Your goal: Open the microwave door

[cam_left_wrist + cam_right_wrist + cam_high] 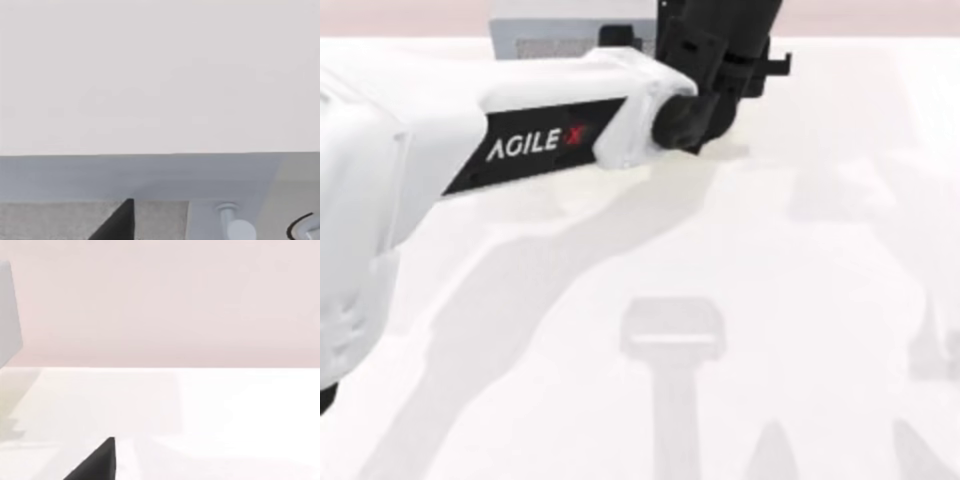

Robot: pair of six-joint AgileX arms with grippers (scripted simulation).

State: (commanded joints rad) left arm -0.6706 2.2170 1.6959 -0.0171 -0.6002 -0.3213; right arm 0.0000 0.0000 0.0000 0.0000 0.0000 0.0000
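Behind left jaws (720, 95), microwave (565, 30).

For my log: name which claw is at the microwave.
The left claw, on the arm reaching from the left, is beside the microwave; the right arm is out of the top view.

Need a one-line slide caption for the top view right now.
Left arm stretches across the table to the microwave at the far edge, its claw at the microwave's front.

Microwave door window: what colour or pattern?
Darker grey speckled mesh on the microwave door; the left wrist view shows it best.
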